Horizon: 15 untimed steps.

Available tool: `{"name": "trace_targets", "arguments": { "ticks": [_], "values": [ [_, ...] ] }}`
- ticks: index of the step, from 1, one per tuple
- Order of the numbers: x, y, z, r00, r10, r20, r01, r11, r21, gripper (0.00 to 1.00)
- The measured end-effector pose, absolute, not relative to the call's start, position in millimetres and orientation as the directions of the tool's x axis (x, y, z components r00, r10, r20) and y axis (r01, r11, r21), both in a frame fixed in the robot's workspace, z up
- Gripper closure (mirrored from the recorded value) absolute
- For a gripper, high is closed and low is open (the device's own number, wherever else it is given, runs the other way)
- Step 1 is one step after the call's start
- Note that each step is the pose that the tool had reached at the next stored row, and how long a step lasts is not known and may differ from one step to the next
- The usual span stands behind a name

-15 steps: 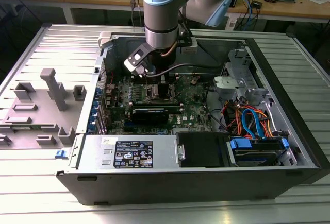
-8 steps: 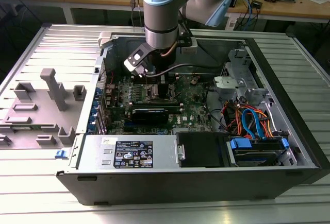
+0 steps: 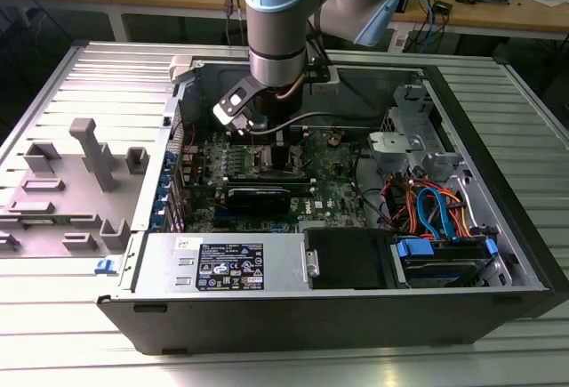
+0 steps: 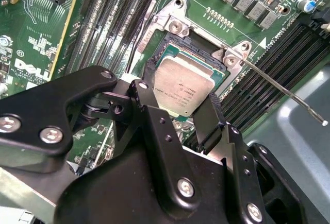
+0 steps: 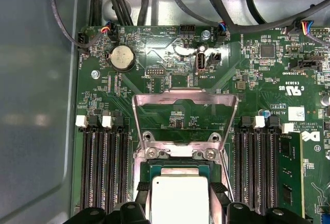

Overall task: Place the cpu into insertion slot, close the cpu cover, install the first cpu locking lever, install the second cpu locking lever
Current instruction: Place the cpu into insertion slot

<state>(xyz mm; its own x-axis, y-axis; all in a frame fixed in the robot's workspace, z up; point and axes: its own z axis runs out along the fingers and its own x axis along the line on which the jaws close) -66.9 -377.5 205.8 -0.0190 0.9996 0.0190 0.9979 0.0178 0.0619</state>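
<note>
- The chip point(image 4: 183, 87) point(image 5: 180, 201), square with a silver-grey top, lies level over the socket point(image 4: 191, 46), the dark recess with a silver rim near the middle of the circuit board point(image 5: 170, 74). Whether it is fully seated cannot be told.
- In both wrist views the gripper point(image 5: 180, 187) is clenched on the chip, one black fingertip point(image 5: 142, 187) against each of two opposite edges. In the exterior view the gripper point(image 3: 277, 142) reaches straight down into the computer case point(image 3: 524, 227).
- The cover point(image 5: 184, 99), a thin silver frame with a large window, stands raised at the far rim of the socket, off the chip. Green board shows through its window.
- In the second wrist view a thin metal lever point(image 4: 278, 87) sticks out from one corner of the socket, unlatched, and runs out over the memory slots to the edge of the board.
- Banks of long black memory slots point(image 5: 103, 162) flank the socket on two sides.
- A round coin battery point(image 5: 122, 57) sits near a corner of the board, beyond the cover.
- The case lies open on a ribbed metal table point(image 3: 89, 76), with a bundle of orange and blue cables point(image 3: 436, 209) toward the exterior view's right.
- A grey plastic fixture point(image 3: 84, 151) sits on the table at the exterior view's left, right beside the case.
</note>
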Motion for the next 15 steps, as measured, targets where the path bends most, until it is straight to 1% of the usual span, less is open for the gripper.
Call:
{"name": "trace_targets", "arguments": {
  "ticks": [15],
  "values": [
    [-67.4,-377.5,201.2,-0.016,1.000,0.019,0.998,0.015,0.062,0.46]
  ]
}}
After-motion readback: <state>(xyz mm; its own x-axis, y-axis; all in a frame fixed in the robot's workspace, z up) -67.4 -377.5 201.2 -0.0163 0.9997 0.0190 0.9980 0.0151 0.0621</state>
